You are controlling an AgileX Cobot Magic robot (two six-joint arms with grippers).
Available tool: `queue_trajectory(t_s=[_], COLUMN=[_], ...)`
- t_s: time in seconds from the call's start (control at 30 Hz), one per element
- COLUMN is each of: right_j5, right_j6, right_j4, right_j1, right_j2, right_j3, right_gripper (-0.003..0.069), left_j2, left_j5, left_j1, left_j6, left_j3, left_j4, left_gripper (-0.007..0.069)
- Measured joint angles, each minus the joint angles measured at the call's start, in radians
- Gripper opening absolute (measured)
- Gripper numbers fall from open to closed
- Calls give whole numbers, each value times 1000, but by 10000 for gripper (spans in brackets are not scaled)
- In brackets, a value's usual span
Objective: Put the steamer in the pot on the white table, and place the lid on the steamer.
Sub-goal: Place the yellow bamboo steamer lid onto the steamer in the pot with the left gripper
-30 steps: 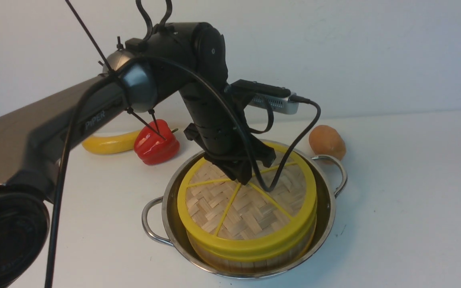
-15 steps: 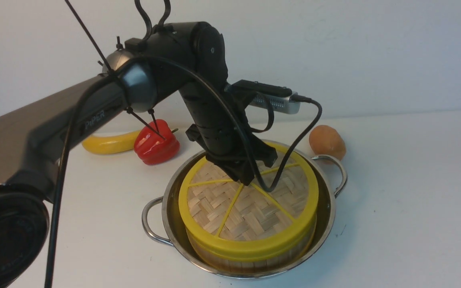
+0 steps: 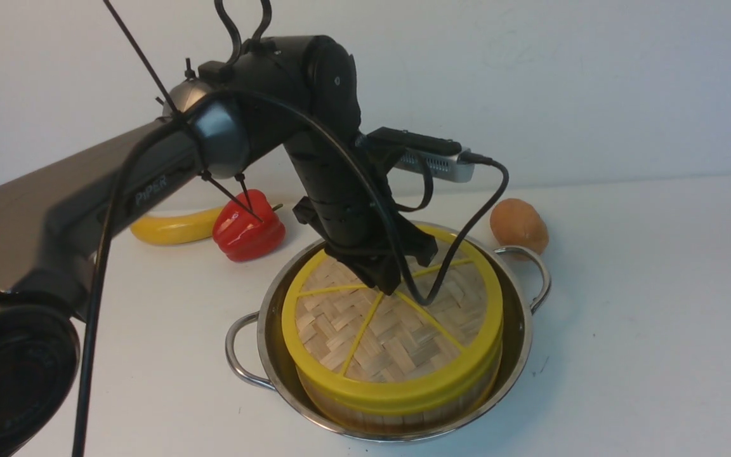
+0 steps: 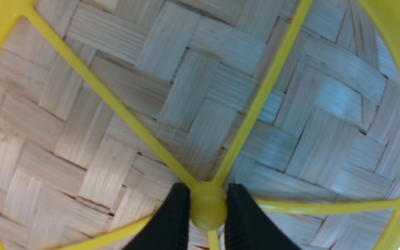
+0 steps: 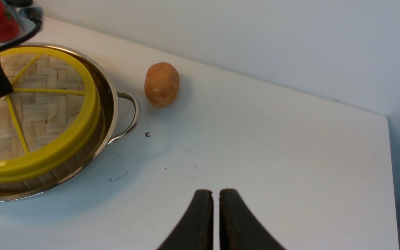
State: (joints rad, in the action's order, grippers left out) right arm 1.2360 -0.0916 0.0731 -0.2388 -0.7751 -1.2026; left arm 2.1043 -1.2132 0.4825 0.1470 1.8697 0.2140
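The left gripper's [image 4: 207, 205] black ribbed fingers [image 4: 174, 220] are clamped on the small yellow centre knob [image 4: 207, 211] of the flat round woven-bamboo lid [image 3: 394, 346]. Gripping there likely keeps the disc level and centred. The lid lies on the round pale-wood bamboo steamer [image 3: 397, 420], which stands inside the wide shiny steel pot [image 3: 519, 330] in the middle of the plain white table [image 3: 657, 317]. It looks seated, so letting go seems due.

To the right, the right gripper [image 5: 215, 198] has its fingers together on nothing, hanging clear over bare table.

The left arm [image 3: 118, 190] reads "PiPER"; no other writing shows.
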Motion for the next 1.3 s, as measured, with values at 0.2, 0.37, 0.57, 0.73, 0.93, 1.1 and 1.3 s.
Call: queue_trajectory(t_s=[0.2, 0.37, 0.57, 0.73, 0.93, 1.1, 1.3], right_j5=[0, 0, 0, 0, 0, 0, 0], right_j6=[0, 0, 0, 0, 0, 0, -1], right_j4=[0, 0, 0, 0, 0, 0, 0], right_j1=[0, 0, 0, 0, 0, 0, 0], right_j2=[0, 0, 0, 0, 0, 0, 0], right_j3=[0, 0, 0, 0, 0, 0, 0], right_gripper=[56, 57, 57, 57, 59, 62, 71], left_j2=[9, 14, 16, 16, 17, 17, 21], left_j5=[-5, -10, -10, -11, -11, -13, -15], left_j1=[-1, -1, -1, -1, -1, -1, 0], left_j6=[7, 9, 9, 14, 45, 56, 61], left_j3=[5, 9, 10, 10, 10, 12, 67], left_j4=[10, 12, 14, 15, 22, 49, 58], left_gripper=[118, 118, 118, 118, 198, 396, 551])
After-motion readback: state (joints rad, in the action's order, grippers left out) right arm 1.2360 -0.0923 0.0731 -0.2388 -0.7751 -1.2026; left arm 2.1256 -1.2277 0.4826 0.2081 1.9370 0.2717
